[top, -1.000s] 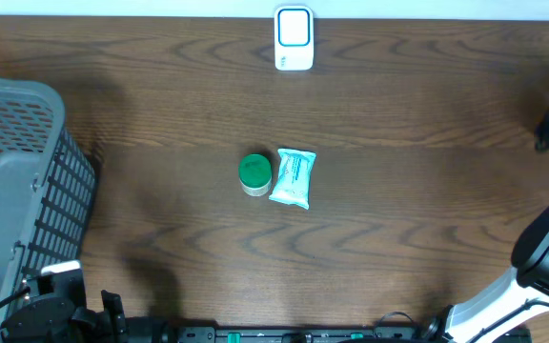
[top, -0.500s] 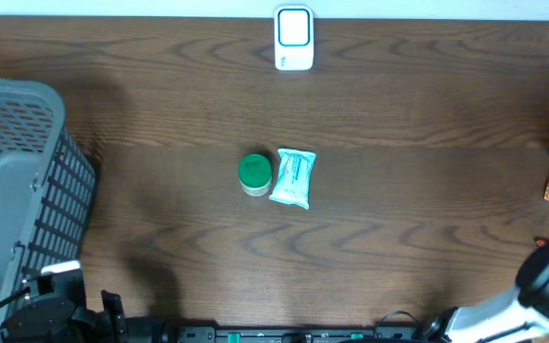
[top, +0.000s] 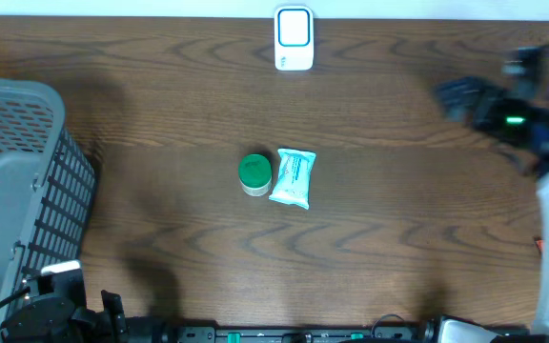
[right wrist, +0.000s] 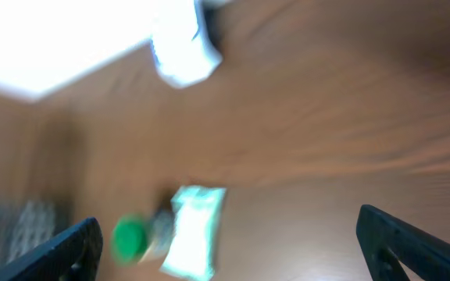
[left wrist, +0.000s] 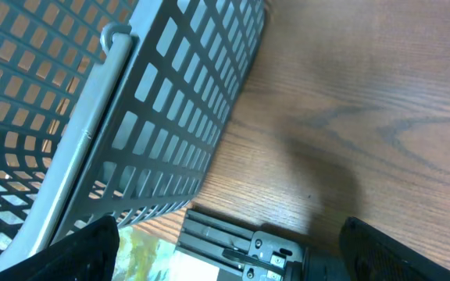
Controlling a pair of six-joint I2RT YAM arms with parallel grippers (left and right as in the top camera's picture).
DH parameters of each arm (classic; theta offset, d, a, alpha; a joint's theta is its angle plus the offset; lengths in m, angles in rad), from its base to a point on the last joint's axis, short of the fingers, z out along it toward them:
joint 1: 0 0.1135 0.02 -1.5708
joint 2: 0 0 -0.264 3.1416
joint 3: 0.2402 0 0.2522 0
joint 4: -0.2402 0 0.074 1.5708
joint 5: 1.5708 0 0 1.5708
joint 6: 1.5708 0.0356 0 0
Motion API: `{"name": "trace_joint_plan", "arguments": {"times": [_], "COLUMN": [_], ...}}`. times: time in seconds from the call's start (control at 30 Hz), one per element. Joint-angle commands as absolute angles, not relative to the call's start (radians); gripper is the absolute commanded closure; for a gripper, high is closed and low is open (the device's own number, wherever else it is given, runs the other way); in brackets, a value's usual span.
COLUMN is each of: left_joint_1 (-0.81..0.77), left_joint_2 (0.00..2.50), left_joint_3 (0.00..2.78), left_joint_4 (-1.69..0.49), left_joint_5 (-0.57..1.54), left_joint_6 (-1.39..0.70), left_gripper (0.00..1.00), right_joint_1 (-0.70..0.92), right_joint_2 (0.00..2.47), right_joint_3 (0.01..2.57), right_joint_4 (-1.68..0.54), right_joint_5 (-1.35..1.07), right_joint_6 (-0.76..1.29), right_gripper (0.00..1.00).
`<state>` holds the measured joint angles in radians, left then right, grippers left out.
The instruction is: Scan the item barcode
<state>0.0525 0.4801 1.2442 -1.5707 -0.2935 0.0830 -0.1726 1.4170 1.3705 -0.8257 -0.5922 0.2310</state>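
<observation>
Scanner: a white barcode scanner (top: pixel 294 39) with a blue face stands at the far edge of the dark wooden table (top: pixel 398 210), in the middle.
Items: a teal packet (top: pixel 294 178) lies at the table's centre, touching or just beside a green-lidded jar (top: pixel 254 174) on its left; both are well apart from the scanner and from both arms.
Basket: a grey mesh basket (top: pixel 12 191) fills the left side of the table.
Left gripper: the left gripper (left wrist: pixel 229 238) hangs high beside the basket wall, its fingers (left wrist: pixel 92 250) spread wide with nothing between them.
Right arm: the right arm (top: pixel 518 119) shows as a blur at the upper right of the overhead view.
Right gripper: the right gripper (right wrist: pixel 229 234) has its fingers (right wrist: pixel 412 242) far apart and empty; its blurred camera looks toward the packet, the jar and the scanner.
</observation>
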Motion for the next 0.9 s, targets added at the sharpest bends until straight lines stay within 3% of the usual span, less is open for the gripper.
{"name": "trace_joint_plan", "arguments": {"times": [0.0,0.17,0.37,0.6,0.87], "left_joint_1": [0.058,0.058,0.058,0.058,0.058], "left_joint_2": [0.474,0.474,0.474,0.474,0.474], "left_joint_3": [1.246,1.246,1.246,1.246,1.246], "left_joint_4": [-1.575,-1.575,-1.575,-1.575,-1.575], "left_joint_5": [-0.300,-0.300,-0.300,-0.300,-0.300], "left_joint_6": [0.089,0.089,0.089,0.089,0.089], "left_gripper": [0.10,0.10,0.10,0.10,0.10], "right_joint_1": [0.009,0.226,0.326,0.307,0.295], "right_joint_2": [1.471,1.601,1.803,1.925,2.079], "right_joint_3": [1.304,1.245,1.245,1.245,1.266], "right_joint_4": [-0.813,-0.751,-0.643,-0.469,-0.334], "right_joint_5": [-0.631,-0.566,-0.566,-0.558,-0.719], "right_joint_6": [0.247,0.126,0.200,0.167,0.066], "right_gripper": [0.01,0.01,0.01,0.01,0.01]}}
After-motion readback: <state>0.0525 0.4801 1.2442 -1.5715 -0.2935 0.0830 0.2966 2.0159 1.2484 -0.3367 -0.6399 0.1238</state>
